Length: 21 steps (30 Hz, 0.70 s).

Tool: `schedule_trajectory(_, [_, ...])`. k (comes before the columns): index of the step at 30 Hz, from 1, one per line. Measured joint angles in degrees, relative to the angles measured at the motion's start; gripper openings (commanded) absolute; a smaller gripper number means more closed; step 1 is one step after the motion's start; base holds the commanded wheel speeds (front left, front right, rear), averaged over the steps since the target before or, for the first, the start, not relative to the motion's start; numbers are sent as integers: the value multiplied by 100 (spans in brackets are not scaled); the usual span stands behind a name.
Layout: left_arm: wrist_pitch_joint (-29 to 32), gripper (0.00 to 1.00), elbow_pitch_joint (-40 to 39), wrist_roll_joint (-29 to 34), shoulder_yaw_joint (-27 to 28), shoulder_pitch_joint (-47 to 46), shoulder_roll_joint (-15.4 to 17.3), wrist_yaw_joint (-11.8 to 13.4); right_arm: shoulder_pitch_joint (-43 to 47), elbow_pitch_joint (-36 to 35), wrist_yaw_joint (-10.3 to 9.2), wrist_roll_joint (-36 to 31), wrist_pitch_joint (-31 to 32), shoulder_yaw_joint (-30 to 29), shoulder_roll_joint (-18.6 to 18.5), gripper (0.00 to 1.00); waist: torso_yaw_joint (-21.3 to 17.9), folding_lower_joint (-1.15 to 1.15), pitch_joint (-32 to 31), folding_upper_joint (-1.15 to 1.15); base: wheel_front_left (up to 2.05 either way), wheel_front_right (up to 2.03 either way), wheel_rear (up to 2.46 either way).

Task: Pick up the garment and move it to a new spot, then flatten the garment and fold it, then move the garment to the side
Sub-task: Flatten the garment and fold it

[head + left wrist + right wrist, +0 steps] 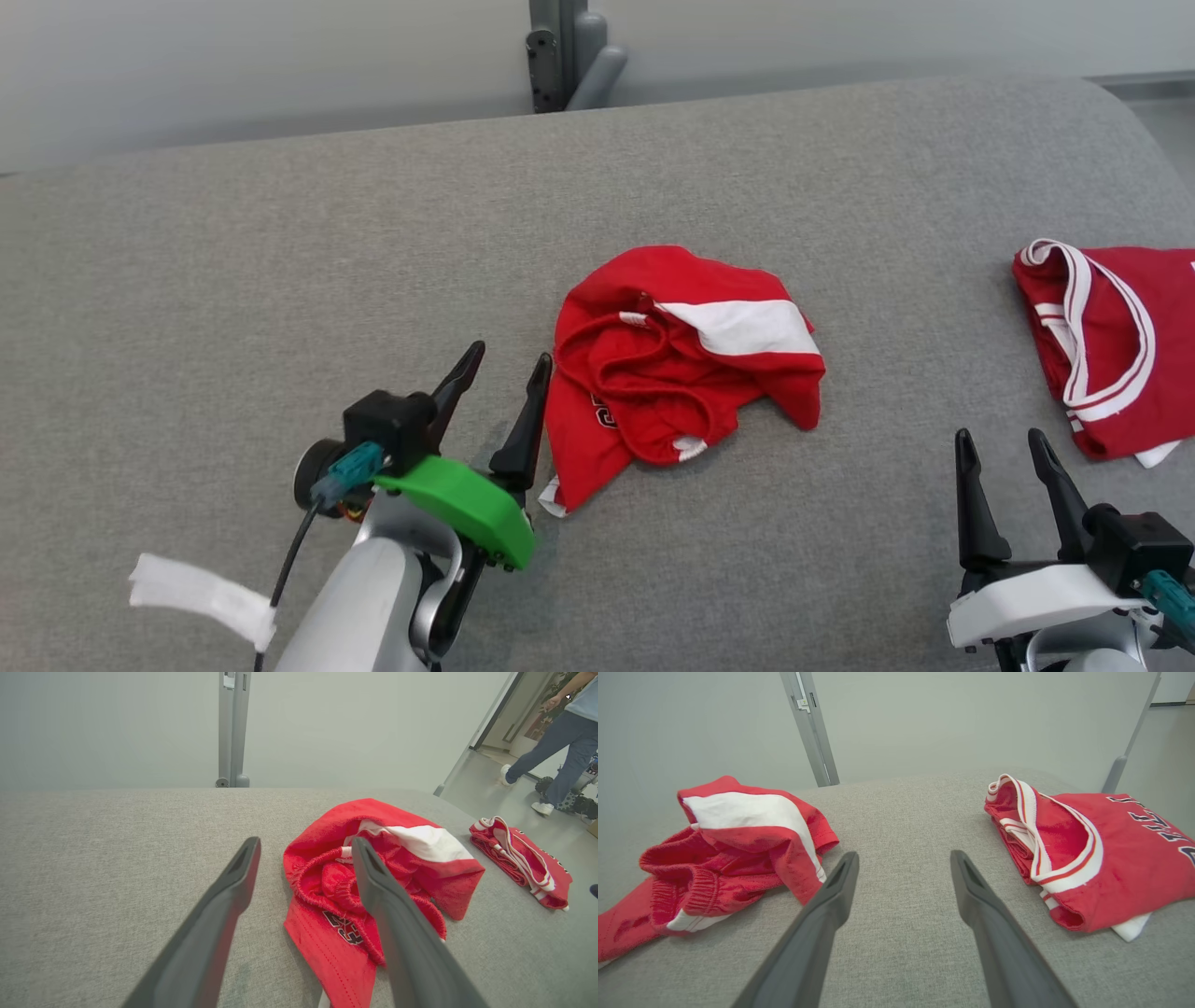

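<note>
A crumpled red garment (677,369) with a white panel and an elastic waistband lies bunched in the middle of the grey padded table (280,261). It also appears in the left wrist view (373,882) and the right wrist view (738,854). My left gripper (509,359) stands open just left of the garment's edge, nothing between its fingers. In the left wrist view one finger (373,877) overlaps the cloth. My right gripper (1001,441) is open near the table's front right, apart from both cloths, seen also in its own wrist view (903,858).
A folded red jersey (1116,341) with white trim lies at the table's right edge, seen too in the right wrist view (1087,858). A grey post (560,51) stands behind the table. A person (560,732) walks on the floor beyond the right end.
</note>
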Motion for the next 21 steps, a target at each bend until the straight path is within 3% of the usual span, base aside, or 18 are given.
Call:
schedule_trajectory(9, [784,100,777,155,-348,-864,18,7,-158,9,0,77,-1,34,0,100,-458,0,322,0,0,0,0])
schedule_trajectory(20, [836,100,1508,178,-401,-1372,98,8,-189,45,0,110,-1,55,-1,100,-748,0,405,0,0,0,0])
schedule_trajectory(21, [843,94,1596,178,-399,-1416,114,11,-190,47,0,111,-1,58,0,100,-760,0,396,0,0,0,0])
